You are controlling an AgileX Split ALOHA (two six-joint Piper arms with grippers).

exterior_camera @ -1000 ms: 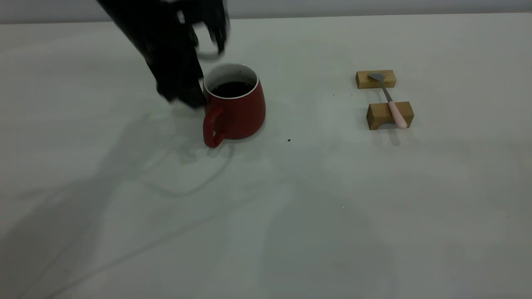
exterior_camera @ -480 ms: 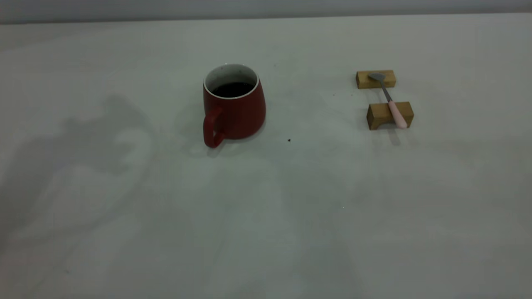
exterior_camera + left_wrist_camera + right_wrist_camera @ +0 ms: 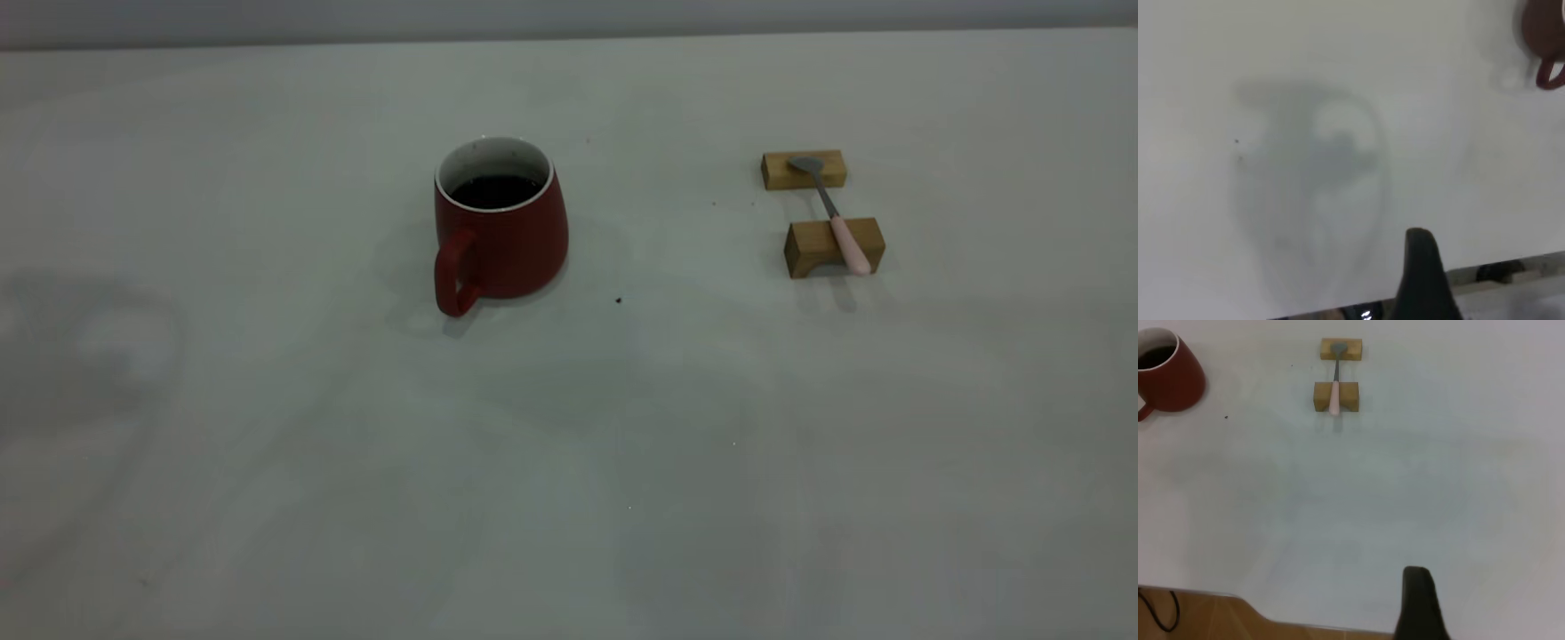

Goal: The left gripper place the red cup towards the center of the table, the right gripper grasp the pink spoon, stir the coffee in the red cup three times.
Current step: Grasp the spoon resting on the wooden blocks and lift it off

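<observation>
Withdrawn from the cup [image 3: 500, 222], the left gripper [image 3: 1423, 280] was seen over bare table [image 3: 569, 444], its jaws open; the spoon [image 3: 831, 213] was left ungrasped across two blocks [image 3: 834, 246].

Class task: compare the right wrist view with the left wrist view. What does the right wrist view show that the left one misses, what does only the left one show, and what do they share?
Only the right wrist view shows the pink spoon lying across two wooden blocks, the dark coffee inside the cup, and a wooden floor strip beyond the table edge.

Only the left wrist view shows a large grey shadow on the table.

Both show the red cup, though the left view catches only its edge and handle. Each also shows one dark finger of its own gripper.
</observation>
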